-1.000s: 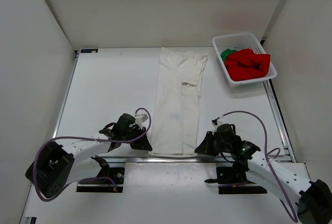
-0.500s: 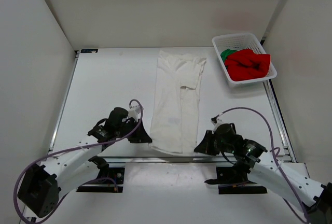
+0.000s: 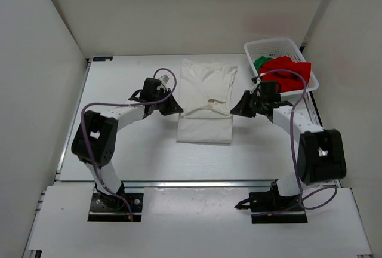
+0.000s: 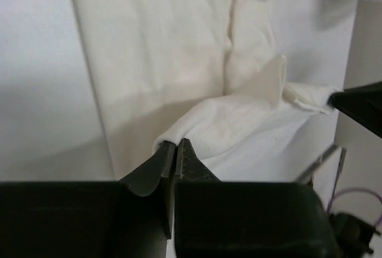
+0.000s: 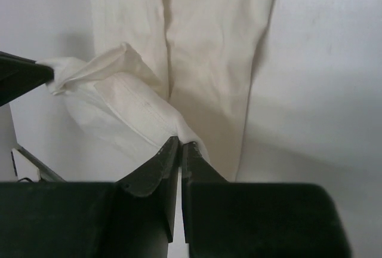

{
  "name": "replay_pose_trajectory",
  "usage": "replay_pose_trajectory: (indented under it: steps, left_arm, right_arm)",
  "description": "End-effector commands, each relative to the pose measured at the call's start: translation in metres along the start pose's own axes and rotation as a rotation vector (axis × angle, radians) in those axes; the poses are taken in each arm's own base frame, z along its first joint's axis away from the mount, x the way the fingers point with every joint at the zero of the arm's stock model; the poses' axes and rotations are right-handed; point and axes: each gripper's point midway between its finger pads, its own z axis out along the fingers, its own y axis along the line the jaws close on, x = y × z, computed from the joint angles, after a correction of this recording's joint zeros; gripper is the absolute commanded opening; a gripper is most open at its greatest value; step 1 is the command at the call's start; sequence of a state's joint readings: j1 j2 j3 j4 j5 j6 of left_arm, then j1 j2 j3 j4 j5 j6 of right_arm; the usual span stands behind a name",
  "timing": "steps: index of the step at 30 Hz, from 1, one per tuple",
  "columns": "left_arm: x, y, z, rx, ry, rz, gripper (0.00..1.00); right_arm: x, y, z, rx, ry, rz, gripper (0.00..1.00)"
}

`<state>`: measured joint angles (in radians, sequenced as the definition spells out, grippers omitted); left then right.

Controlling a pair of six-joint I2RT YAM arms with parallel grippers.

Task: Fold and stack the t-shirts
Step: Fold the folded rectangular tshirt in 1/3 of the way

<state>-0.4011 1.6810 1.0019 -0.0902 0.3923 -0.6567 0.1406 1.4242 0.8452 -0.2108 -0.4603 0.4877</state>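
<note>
The white t-shirt (image 3: 205, 100) lies lengthwise mid-table, its near half lifted and carried back over the far half. My left gripper (image 3: 177, 108) is shut on the left corner of the white t-shirt's (image 4: 233, 126) raised hem. My right gripper (image 3: 234, 110) is shut on the right corner of the same white t-shirt (image 5: 197, 37). In both wrist views cloth comes out from between the closed tips, with the left gripper (image 4: 173, 144) and right gripper (image 5: 180, 141) each seeing the other's dark fingertip across the hem. A red t-shirt (image 3: 287, 74) and a green t-shirt (image 3: 259, 63) lie bunched in the basket.
The white mesh basket (image 3: 276, 48) stands at the far right corner of the table. White walls close in the table at the back and on both sides. A metal rail (image 3: 197, 182) runs along the near edge, with the arm bases below it.
Both grippers have moved from the near edge toward the far side, carrying the white t-shirt's hem up and over its upper half. The shirt now looks about two thirds as long.
</note>
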Motion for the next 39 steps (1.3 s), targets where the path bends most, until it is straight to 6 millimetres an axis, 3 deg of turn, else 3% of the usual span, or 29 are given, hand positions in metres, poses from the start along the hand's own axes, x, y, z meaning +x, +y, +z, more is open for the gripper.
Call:
replay_pose_trajectory:
  steps: [1,2,3,4,7,9,12,16,19,21,22,23,24,25,27,28,31,33,36,37,39]
  left_arm:
    - [-0.049,0.004,0.012,-0.027,-0.103,-0.027,0.00]
    - [-0.055,0.014,0.021,-0.044,-0.105,-0.040,0.00]
    - [-0.059,0.022,0.029,-0.056,-0.101,-0.057,0.00]
    - [-0.061,0.032,0.037,-0.066,-0.095,-0.078,0.00]
    - [-0.072,0.036,0.052,-0.013,-0.107,-0.126,0.05]
    - [-0.080,0.033,0.057,0.017,-0.119,-0.138,0.09]
    - [-0.087,0.025,0.062,0.038,-0.132,-0.133,0.28]
    - [-0.102,0.002,0.037,0.116,-0.215,-0.138,0.49]
    - [-0.110,-0.022,0.008,0.129,-0.293,-0.082,0.51]
    - [-0.086,-0.036,-0.001,0.116,-0.274,-0.048,0.46]
    - [-0.080,-0.034,-0.002,0.107,-0.272,-0.043,0.43]
    - [-0.058,-0.037,-0.001,0.111,-0.241,-0.034,0.42]
    - [-0.034,-0.034,0.001,0.108,-0.208,-0.028,0.40]
    - [-0.025,-0.030,0.004,0.095,-0.196,-0.028,0.38]
    - [0.014,-0.012,0.016,0.072,-0.122,-0.025,0.35]
    - [0.023,-0.006,0.020,0.064,-0.098,-0.033,0.33]
    - [0.063,0.023,0.030,0.044,0.000,-0.079,0.30]
    - [0.076,0.036,0.031,0.009,0.026,-0.083,0.29]
    - [0.101,0.047,0.023,-0.005,0.054,-0.075,0.27]
    - [0.109,0.051,0.018,-0.012,0.062,-0.067,0.27]
    - [0.129,0.055,0.011,-0.022,0.088,-0.055,0.26]
  right_arm:
    - [-0.049,0.006,0.020,-0.061,-0.070,-0.081,0.00]
    - [-0.060,0.006,0.028,-0.056,-0.076,-0.077,0.00]
    - [-0.055,-0.005,0.039,-0.042,-0.044,-0.052,0.00]
    - [-0.068,0.000,0.043,-0.050,-0.056,-0.070,0.00]
    - [-0.073,-0.020,0.069,-0.023,-0.019,-0.029,0.01]
    - [-0.082,-0.025,0.076,-0.009,-0.042,-0.019,0.00]
    - [-0.090,-0.028,0.084,-0.011,-0.043,-0.008,0.01]
    - [-0.099,-0.025,0.075,0.022,-0.077,-0.031,0.20]
    - [-0.102,-0.016,0.054,0.066,-0.115,-0.053,0.38]
    - [-0.101,-0.005,0.036,0.110,-0.158,-0.105,0.49]
    - [-0.092,-0.001,0.036,0.114,-0.154,-0.122,0.49]
    - [-0.080,-0.005,0.031,0.129,-0.151,-0.114,0.48]
    - [-0.077,0.008,0.027,0.100,-0.168,-0.144,0.38]
    - [-0.048,0.005,0.034,0.096,-0.116,-0.148,0.29]
    - [-0.023,0.013,0.042,0.056,-0.083,-0.166,0.07]
    - [-0.004,0.007,0.048,0.062,-0.048,-0.163,0.00]
    - [0.037,-0.006,0.062,0.068,0.037,-0.149,0.00]
    - [0.049,-0.014,0.065,0.082,0.048,-0.136,0.00]
    - [0.079,-0.030,0.060,0.116,0.074,-0.120,0.00]
    - [0.083,-0.024,0.058,0.102,0.071,-0.118,0.00]
    - [0.114,-0.037,0.051,0.124,0.107,-0.100,0.00]
